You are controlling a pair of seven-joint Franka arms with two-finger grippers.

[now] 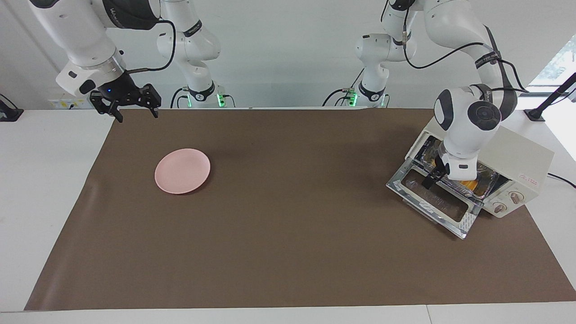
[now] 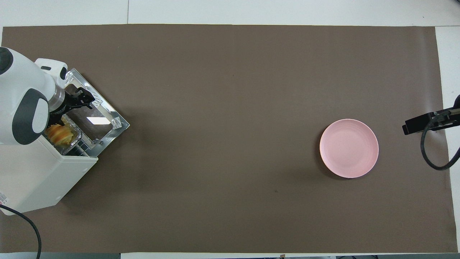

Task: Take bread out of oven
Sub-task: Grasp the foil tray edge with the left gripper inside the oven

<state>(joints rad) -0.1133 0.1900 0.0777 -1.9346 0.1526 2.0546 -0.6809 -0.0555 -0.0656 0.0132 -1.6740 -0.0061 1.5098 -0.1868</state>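
The cream-white oven (image 1: 522,157) stands at the left arm's end of the table, its glass door (image 1: 432,202) dropped open. The yellow-orange bread (image 1: 470,185) lies in a crinkled foil tray (image 1: 488,184) on the rack at the oven's mouth, mostly hidden by the left arm. In the overhead view the bread (image 2: 60,133) shows ridged in the tray (image 2: 74,126) inside the oven (image 2: 39,176). My left gripper (image 1: 433,177) is down at the tray's edge, over the door (image 2: 99,124), and also shows from overhead (image 2: 82,100). My right gripper (image 1: 134,108) waits open and empty, raised over the mat's edge.
A round pink plate (image 1: 182,171) sits on the brown mat (image 1: 288,225) toward the right arm's end; it also shows in the overhead view (image 2: 348,148). A black power cord (image 2: 25,223) runs off the oven's back.
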